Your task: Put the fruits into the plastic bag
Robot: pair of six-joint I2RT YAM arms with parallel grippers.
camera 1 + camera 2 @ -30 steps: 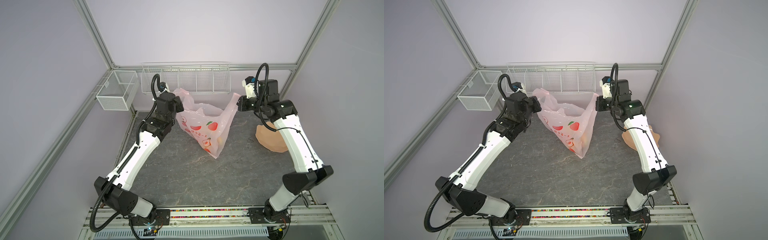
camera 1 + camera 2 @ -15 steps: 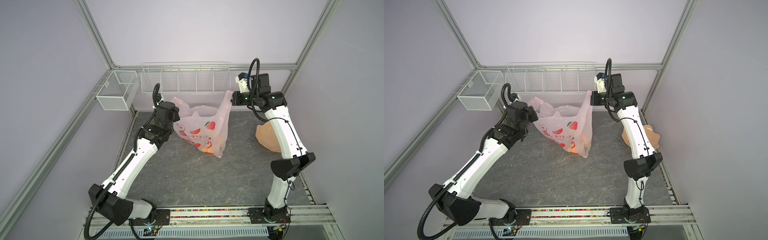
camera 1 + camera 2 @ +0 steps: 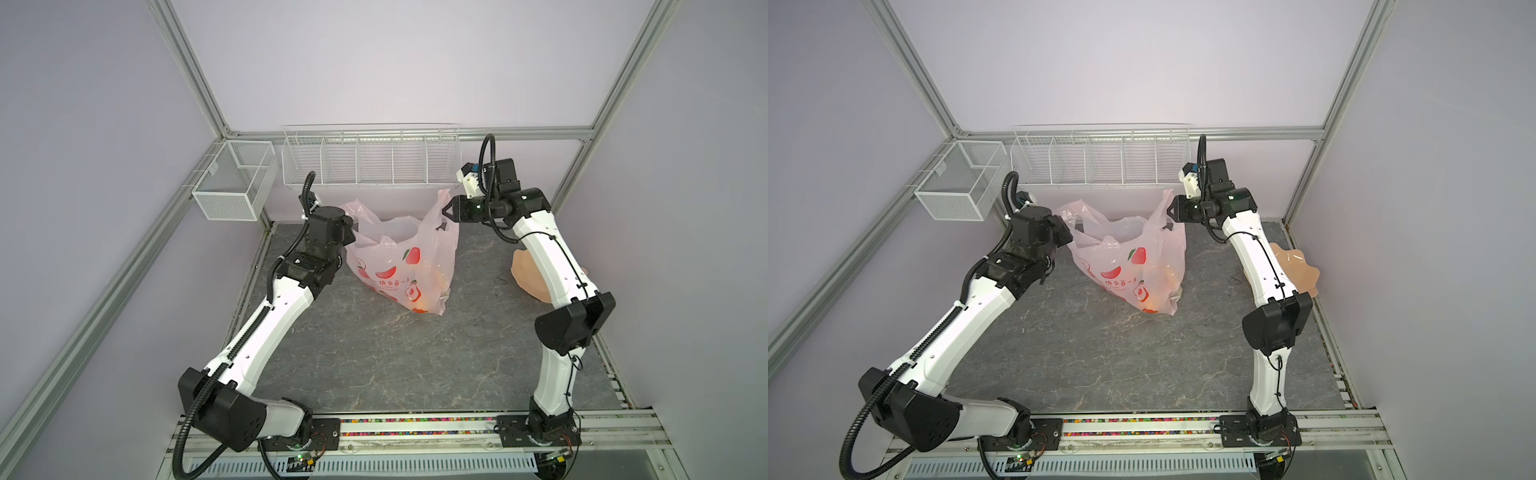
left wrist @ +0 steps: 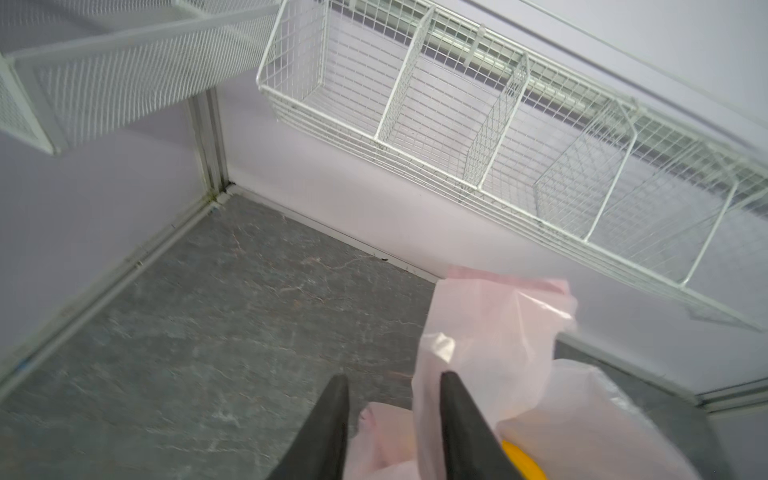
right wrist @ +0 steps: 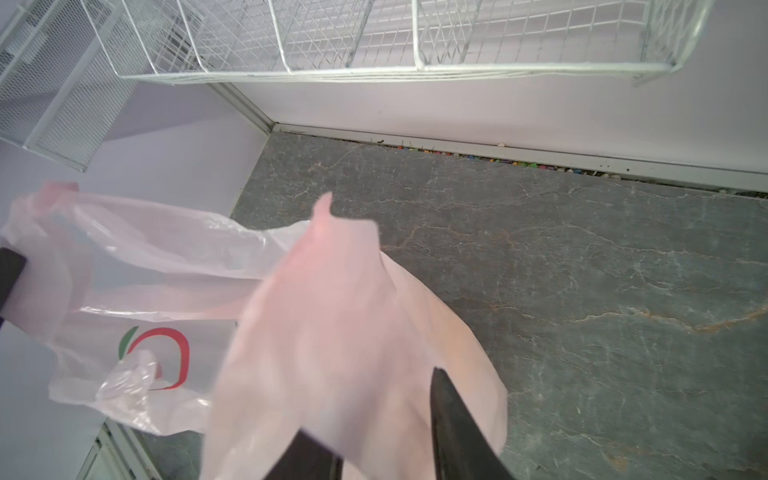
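Observation:
The pale-pink plastic bag [image 3: 399,257] [image 3: 1125,259] with red peach prints stands slack on the grey table, mouth upward. Fruits show through its film as orange shapes [image 3: 436,277] [image 3: 1152,308], and as a yellow piece [image 4: 524,462] in the left wrist view. My left gripper [image 3: 352,226] [image 4: 391,379] is open at the bag's left handle, which hangs beside one finger. My right gripper [image 3: 444,217] [image 5: 374,409] is open at the right handle [image 5: 332,291]. That handle drapes loosely over one finger and between the jaws.
A peach wavy-edged plate [image 3: 524,274] [image 3: 1296,266] lies on the table at the right, partly behind my right arm. A white wire rack [image 3: 370,162] hangs on the back wall just above the bag. A mesh basket [image 3: 232,183] hangs on the left rail.
Both grippers have gone from shut on the bag's handles to open. The bag has sagged lower on the table, and the right gripper has come down a little.

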